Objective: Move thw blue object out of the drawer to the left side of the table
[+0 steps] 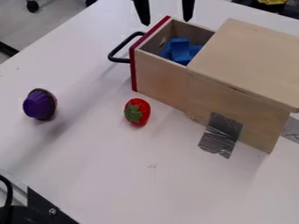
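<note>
Bright blue was seen on the blue object (pixel 180 50). The drawer (pixel 159 81) was made in light tan wood, and its front (pixel 135 70) was edged in dark red. The handle (pixel 119 47) and the pincer (pixel 167 22) were coloured black. Pale tan was shown on the box lid (pixel 251 57). The tape (pixel 220 134) was streaked shiny gray. The strawberry (pixel 143 107) was coloured red, its leaf (pixel 133 113) green. Purple was seen on the toy cupcake (pixel 36 106), and the table (pixel 111 175) was coloured plain white.
</note>
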Motion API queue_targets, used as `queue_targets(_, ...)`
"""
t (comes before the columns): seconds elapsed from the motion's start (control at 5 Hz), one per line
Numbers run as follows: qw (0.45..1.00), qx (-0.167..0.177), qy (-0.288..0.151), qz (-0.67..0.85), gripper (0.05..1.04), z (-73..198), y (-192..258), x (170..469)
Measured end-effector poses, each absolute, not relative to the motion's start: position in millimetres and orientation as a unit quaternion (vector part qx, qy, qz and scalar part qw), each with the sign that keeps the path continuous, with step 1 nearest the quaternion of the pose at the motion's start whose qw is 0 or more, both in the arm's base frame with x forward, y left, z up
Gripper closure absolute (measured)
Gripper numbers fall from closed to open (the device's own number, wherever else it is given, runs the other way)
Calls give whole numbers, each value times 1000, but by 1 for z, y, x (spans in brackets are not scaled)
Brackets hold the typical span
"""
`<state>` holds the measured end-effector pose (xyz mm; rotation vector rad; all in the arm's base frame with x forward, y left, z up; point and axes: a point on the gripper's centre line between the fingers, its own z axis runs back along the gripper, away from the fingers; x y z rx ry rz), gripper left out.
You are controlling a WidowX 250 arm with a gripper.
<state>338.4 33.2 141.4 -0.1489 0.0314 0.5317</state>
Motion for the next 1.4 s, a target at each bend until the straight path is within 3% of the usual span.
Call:
queue_targets(0.6,963,-78,50,253,83,115,14,343)
queue_targets(1.4,968,-39,24,247,83,94,23,347)
